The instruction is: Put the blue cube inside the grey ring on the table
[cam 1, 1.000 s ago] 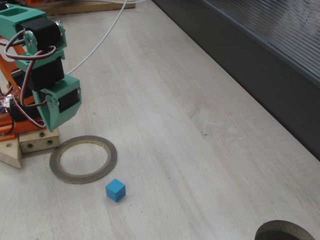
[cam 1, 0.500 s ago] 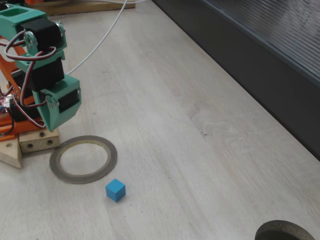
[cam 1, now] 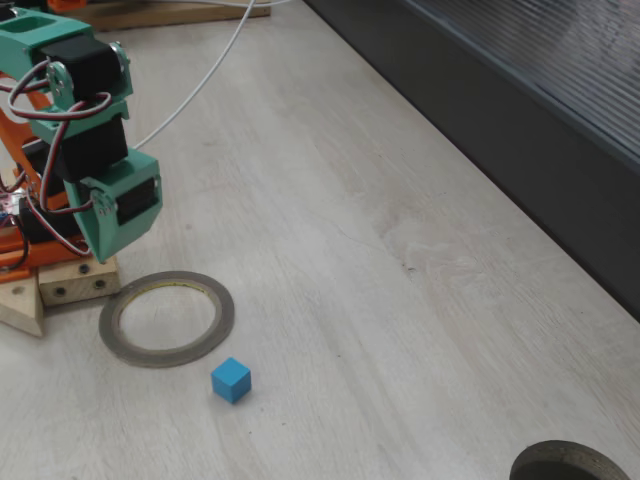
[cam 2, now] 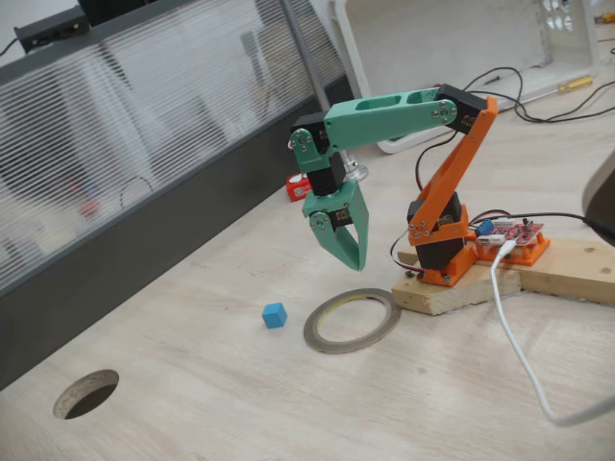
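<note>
Bench (cam 2: 192, 403): pale wood-grain surface carrying everything; a round hole (cam 2: 86, 394) is cut in it well away from the work.
Arm (cam 2: 394, 115): green and orange, folded over its wooden base block (cam 2: 500, 279), wrist pointing down.
Grey ring (cam 1: 166, 318): lies flat on the bench just in front of the base block, nothing inside it.
Claw (cam 2: 338, 229): hangs above the bench near the ring's far edge; its fingers appear nearly together and grip nothing.
Blue cube (cam 1: 231, 380): rests on the bench just outside the ring, apart from its rim, well clear of the claw.
Step in hand: the approach; you have not yet grasped the cube.
Next move: part the fingers, swing past the ring, and lower the claw over the cube.
Change from earlier frame: none visible; arm, ring and cube keep their places.
</note>
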